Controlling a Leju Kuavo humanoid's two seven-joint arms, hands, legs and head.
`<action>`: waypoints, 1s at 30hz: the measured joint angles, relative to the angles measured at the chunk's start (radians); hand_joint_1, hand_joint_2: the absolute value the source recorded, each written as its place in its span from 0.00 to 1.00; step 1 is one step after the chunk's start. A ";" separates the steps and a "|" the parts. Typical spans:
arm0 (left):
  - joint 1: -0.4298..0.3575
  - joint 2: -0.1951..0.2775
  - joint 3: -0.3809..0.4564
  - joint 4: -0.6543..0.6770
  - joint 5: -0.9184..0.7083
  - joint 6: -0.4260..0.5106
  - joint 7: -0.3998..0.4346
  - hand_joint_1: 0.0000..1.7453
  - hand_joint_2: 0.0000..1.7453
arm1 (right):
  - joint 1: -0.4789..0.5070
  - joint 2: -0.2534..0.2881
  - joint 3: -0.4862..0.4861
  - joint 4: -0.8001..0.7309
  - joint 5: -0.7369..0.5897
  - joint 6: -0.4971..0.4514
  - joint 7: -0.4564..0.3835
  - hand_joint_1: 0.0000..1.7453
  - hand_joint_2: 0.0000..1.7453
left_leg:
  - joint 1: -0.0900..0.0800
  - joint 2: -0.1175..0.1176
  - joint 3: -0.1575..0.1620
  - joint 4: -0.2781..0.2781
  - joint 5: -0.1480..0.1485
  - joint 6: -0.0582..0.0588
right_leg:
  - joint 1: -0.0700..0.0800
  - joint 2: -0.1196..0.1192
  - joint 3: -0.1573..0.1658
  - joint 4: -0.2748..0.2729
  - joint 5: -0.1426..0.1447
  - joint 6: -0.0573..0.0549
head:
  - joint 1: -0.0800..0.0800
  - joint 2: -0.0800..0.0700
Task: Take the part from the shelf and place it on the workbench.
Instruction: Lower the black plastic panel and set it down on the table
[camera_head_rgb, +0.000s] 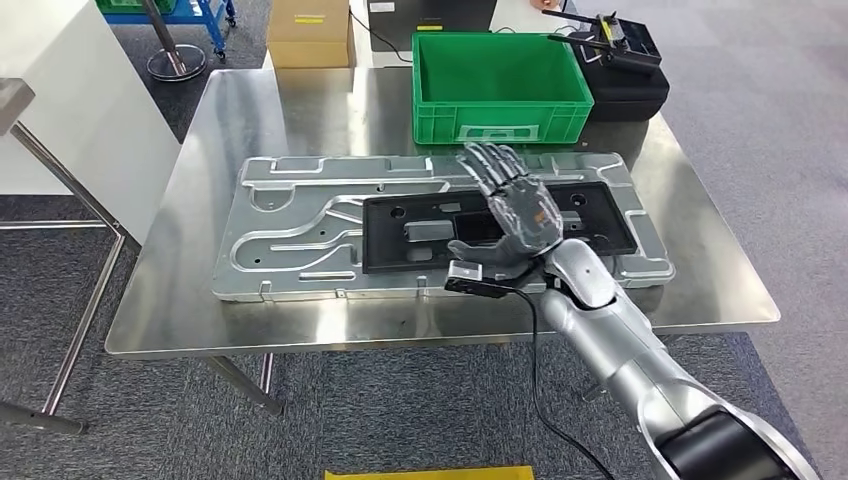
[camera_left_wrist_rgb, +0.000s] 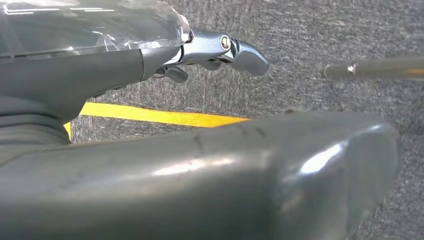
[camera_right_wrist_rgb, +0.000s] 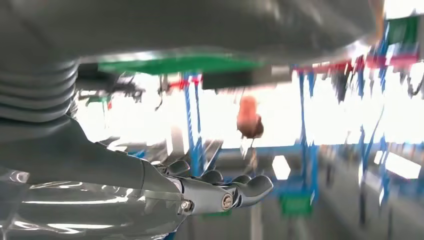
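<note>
You see the robot's right hand (camera_head_rgb: 515, 205) stretched out flat over the workbench, fingers spread apart and holding nothing, palm turned down above the flat black rectangular plastic part (camera_head_rgb: 420, 232). That black part lies on top of a large pressed grey metal panel (camera_head_rgb: 290, 240), which itself rests flat on the shiny stainless-steel workbench (camera_head_rgb: 200, 310). The hand covers the right-hand middle of the black part; whether the fingers touch it you cannot tell from the head view. A black cable (camera_head_rgb: 540, 390) hangs from the wrist of the silver right arm (camera_head_rgb: 620, 340) down toward the grey carpet.

Behind the panel, at the far side of the workbench, stands an open green plastic crate (camera_head_rgb: 500, 85), and just to its right sits a black box-shaped device (camera_head_rgb: 625, 70). A brown cardboard box (camera_head_rgb: 308, 30) stands beyond the table.

In the right wrist view the right hand's fingers (camera_right_wrist_rgb: 250, 186) reach out straight and apart; the background is blurred.

In the left wrist view the left hand (camera_left_wrist_rgb: 220, 50) hangs over grey carpet with a yellow floor stripe (camera_left_wrist_rgb: 160, 116); its fingers hold nothing, but whether they are spread or curled you cannot tell.
</note>
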 joint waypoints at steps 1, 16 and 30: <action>0.003 0.000 0.000 0.000 0.004 -0.002 0.002 0.00 0.00 | 0.039 -0.020 -0.022 -0.056 -0.004 -0.013 -0.003 0.00 0.00 | 0.000 -0.001 0.000 0.001 -0.001 0.001 | 0.000 0.000 -0.019 0.037 -0.008 0.002 | 0.000 0.000; 0.035 -0.035 0.053 0.000 0.074 0.013 0.008 0.00 0.00 | 0.745 -0.041 -0.904 -0.734 -0.342 -0.029 -0.262 0.00 0.00 | -0.002 0.002 -0.088 0.266 -0.169 -0.042 | -0.002 -0.020 0.140 -0.269 0.124 -0.044 | -0.001 0.000; 0.037 -0.072 0.083 0.000 0.091 0.033 0.017 0.00 0.00 | 0.835 0.053 -1.392 -0.275 -0.316 0.147 -0.278 0.00 0.00 | -0.004 0.002 0.045 -0.003 -0.033 -0.004 | -0.005 -0.006 0.114 -0.199 0.072 -0.001 | 0.002 0.000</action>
